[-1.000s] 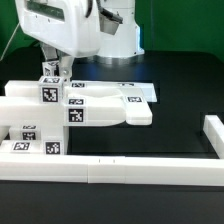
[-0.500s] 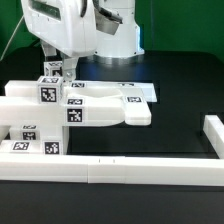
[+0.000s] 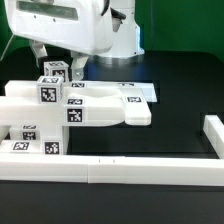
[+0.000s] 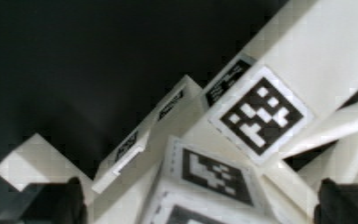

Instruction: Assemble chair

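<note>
The chair parts are white blocks with black-and-white tags, grouped at the exterior view's left. A small tagged cube sits on top of the tall block at the back of the group. My gripper hangs just above the cube, and its fingers stand wide apart on either side of it. In the wrist view the tagged white parts fill the right and bottom of the frame. The dark fingertips show far apart there, and the gripper is open and holds nothing.
A flat white tagged panel lies right of the group, with a thicker white block in front of it. Long plain white rails run along the front and the right side. Black tabletop lies between.
The gripper has opened wider around the small cube. The cube stays on the tall block and more of it now shows.
</note>
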`<state>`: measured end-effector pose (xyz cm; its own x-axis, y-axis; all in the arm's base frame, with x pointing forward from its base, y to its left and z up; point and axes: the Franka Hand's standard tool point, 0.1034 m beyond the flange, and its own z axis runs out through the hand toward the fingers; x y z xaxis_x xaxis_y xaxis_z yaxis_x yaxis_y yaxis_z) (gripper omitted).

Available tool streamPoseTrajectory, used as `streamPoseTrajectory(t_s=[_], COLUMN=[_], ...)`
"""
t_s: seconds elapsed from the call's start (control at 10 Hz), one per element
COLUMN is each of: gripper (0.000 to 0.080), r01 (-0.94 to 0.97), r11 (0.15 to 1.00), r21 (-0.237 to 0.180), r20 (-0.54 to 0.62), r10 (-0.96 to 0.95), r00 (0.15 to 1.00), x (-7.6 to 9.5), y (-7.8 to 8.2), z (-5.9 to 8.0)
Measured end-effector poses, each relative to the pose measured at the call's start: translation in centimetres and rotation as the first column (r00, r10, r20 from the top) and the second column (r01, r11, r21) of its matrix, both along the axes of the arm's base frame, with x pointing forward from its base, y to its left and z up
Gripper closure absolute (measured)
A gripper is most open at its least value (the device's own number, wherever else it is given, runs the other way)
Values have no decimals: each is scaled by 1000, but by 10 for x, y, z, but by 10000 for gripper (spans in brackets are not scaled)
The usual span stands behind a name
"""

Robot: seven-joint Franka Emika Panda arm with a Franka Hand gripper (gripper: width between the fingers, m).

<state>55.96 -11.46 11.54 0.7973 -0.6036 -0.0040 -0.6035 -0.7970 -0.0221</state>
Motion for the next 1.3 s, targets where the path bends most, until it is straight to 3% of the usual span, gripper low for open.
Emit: streamPoseTrajectory(t_s=[0.4,1.2,1.3], gripper=[151,151,269], r01=[-248,-655,-675], r11=[969,755,738], r21=[-4,-15,-15], r20=[4,8,7], r10=[248,656,675], r00=[969,755,738], x=[0,-1,-1], y=[-1,-3,-3], z=[0,0,0])
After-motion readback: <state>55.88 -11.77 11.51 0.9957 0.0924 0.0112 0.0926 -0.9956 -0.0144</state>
